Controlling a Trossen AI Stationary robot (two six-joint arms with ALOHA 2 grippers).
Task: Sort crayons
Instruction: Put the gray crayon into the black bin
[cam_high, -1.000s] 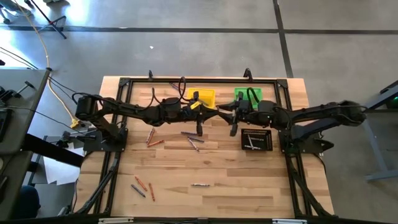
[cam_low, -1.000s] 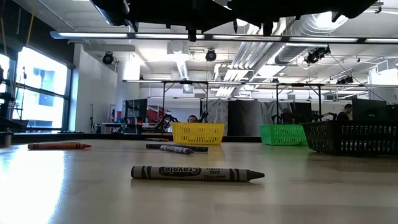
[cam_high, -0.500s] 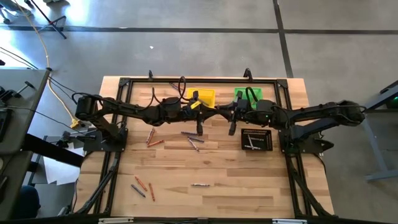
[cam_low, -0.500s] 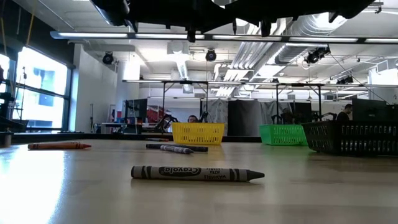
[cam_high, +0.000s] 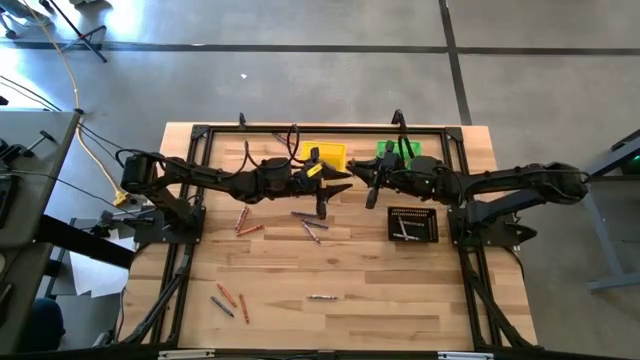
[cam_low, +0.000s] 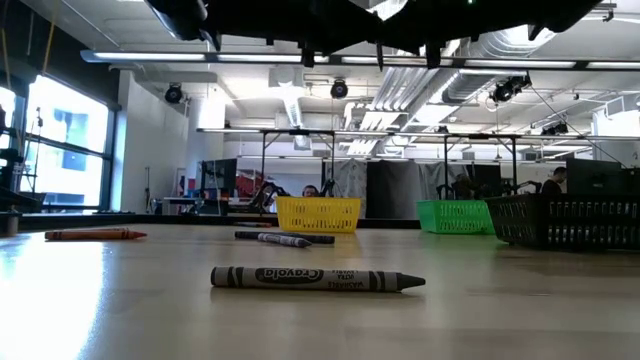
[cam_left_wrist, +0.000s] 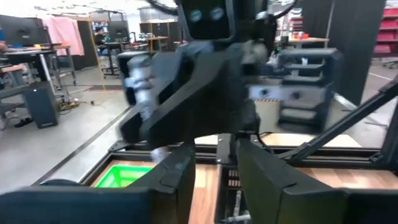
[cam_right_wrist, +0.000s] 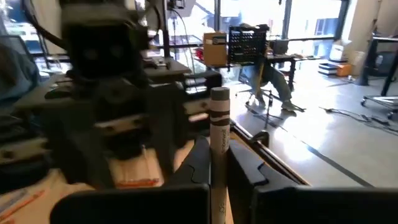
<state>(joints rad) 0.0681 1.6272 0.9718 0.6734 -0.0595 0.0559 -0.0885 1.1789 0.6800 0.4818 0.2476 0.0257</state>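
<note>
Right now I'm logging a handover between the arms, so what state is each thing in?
Right end effector: shut on the grey crayon, held upright above the table.
Left end effector: fingers apart, nothing between them.
Black tray: holds pale crayons.
Yellow bin: contents cannot be told.
Green bin: contents cannot be told.
Loose crayons: lying flat on the table.

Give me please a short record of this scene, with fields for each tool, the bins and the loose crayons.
left tool: open, empty, facing the right tool above the table's far middle
right tool: shut on a grey crayon, standing upright between its fingers
bins: yellow bin, green bin, black tray
loose crayons: on the table, one grey crayon nearest the low camera
</note>
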